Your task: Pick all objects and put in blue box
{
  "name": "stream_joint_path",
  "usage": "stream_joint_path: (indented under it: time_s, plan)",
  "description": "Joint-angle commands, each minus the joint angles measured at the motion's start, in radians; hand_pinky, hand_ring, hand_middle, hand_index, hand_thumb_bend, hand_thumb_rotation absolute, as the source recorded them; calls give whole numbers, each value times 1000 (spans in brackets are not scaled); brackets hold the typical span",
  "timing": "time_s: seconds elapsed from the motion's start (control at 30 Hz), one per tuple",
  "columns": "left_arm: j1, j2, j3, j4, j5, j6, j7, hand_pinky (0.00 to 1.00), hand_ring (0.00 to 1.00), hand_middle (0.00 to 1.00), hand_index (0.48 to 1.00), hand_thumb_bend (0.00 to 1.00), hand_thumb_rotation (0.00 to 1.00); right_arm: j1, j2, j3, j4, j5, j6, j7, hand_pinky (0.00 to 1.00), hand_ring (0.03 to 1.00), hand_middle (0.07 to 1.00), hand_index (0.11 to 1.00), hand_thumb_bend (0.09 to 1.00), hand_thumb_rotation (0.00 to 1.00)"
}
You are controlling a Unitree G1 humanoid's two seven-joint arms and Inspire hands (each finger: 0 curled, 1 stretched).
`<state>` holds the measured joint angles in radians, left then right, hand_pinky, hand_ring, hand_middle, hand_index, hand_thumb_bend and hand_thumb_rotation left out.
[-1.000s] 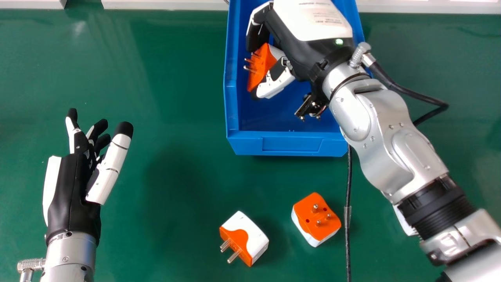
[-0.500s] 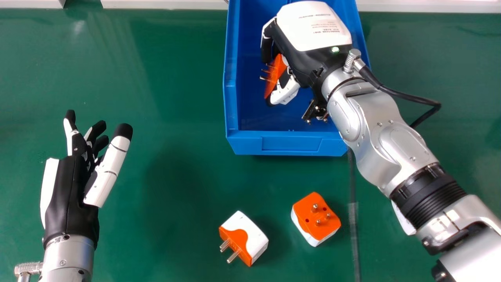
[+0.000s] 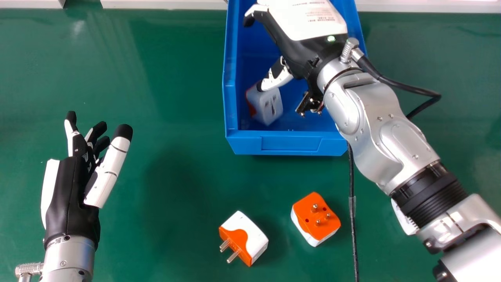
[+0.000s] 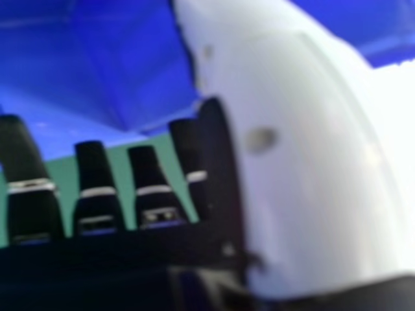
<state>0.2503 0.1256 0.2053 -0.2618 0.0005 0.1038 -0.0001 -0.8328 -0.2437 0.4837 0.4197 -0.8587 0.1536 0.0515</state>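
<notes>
Evidently, release is the step in hand: one plug adapter is seen in the blue box, by the thumb of the partly open, empty right hand, whose print cannot be read. Next, the two orange-and-white adapters on the counter must be picked; the left hand is held open.

A right hand's thumb partly masks a blurred plug adapter below it; beyond the hand, the blue box runs out of frame.
</notes>
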Motion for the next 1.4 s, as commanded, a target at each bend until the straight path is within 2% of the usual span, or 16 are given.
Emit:
stream_joint_path:
  time_s: [0.0,0.2,0.33,0.63,0.8,0.93,1.07,1.17,1.37]
  plan:
    - [-6,-2,-1,-22,-1,-12,3,898,941,950,920,652,697,4,-15,-16,-64,5,-1,8,995,1000,1000,1000,679,37]
    - [-14,1,-7,-16,7,-9,5,901,942,951,925,657,700,78,-49,-25,-204,-10,18,40,977,1000,1000,1000,675,3]
    - [-18,4,-5,-11,6,-9,4,901,942,952,926,648,697,199,-66,-40,-365,-27,61,66,954,1000,1000,997,662,0]
    - [-30,12,5,-1,1,-2,0,903,945,958,928,632,691,554,-77,-51,-725,-137,149,58,896,980,1000,966,652,16]
    - [-29,14,5,-14,3,10,0,902,945,958,927,657,698,740,-63,-54,-871,-170,158,65,927,990,1000,975,616,27]
    - [-26,14,4,-29,5,20,0,903,945,958,928,659,692,866,-57,-51,-948,-214,146,40,913,987,1000,975,616,29]
    - [-28,14,8,-27,1,23,0,901,944,958,927,652,687,994,-55,-51,-1009,-252,119,2,924,974,1000,966,610,28]
    - [-32,14,10,-25,-2,28,-1,900,944,957,926,652,684,1093,-51,-56,-1058,-278,102,-21,955,994,1000,982,568,81]
    - [-30,17,13,-40,-1,44,-5,901,945,958,927,634,677,1265,-52,-118,-1107,-224,4,-151,985,1000,1000,1000,569,79]
